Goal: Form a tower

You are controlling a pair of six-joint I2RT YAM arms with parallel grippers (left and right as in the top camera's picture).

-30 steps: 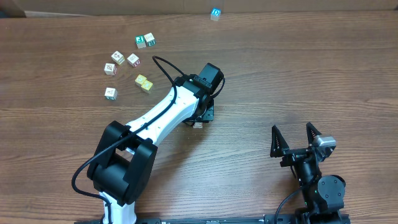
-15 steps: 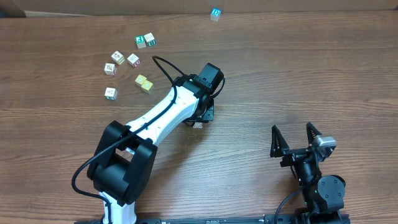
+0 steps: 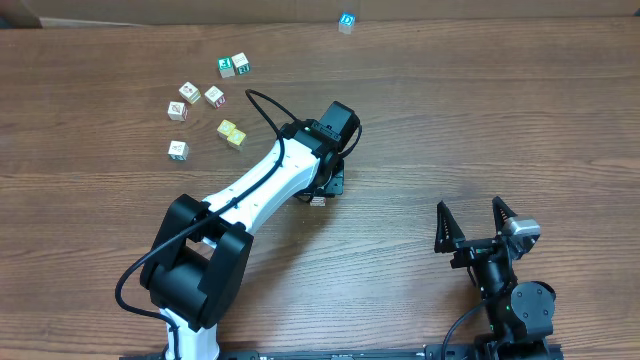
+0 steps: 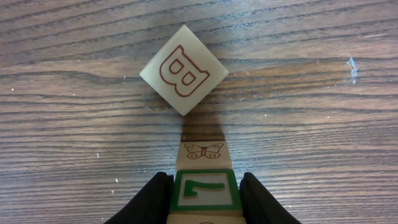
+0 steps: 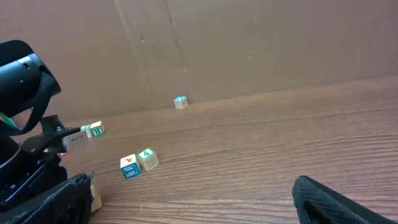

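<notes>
Change: nothing visibly shifts between the earlier overhead views and this one; both arms and every cube sit where they were.
Far left: loose cubes, small cream wooden ones with coloured print, lie scattered on the brown wood-grain worktop. Two yellow cubes sit just to their right. All are well apart from the arm's working end.
Left claw: the black-fingered left claw pinches the tower's upper cube, the one with a green-framed face.
Tower: the tower, a narrow column of cream wooden alphabet cubes, stands near mid-worktop, right between those fingers. A butterfly-printed face shows on the cube beneath. Its top face is hidden.
Key relation: the long axis appears upright, in line with the claw's reach, so letting go and drawing straight back along it looks safest; a sideways drag would likely topple the column. The left arm is on it and the other arm is well apart.
Neighbour: the B cube, cream wood with a red-outlined letter, lies just beyond the tower's foot, one corner turned toward it, near but not touching.
Room: bare worktop lies on both sides of the column.
Far edge: a blue-topped cube sits alone by the cardboard wall, well away.
Right: the right claw is spread, holds nothing, and sits at the near edge.
</notes>
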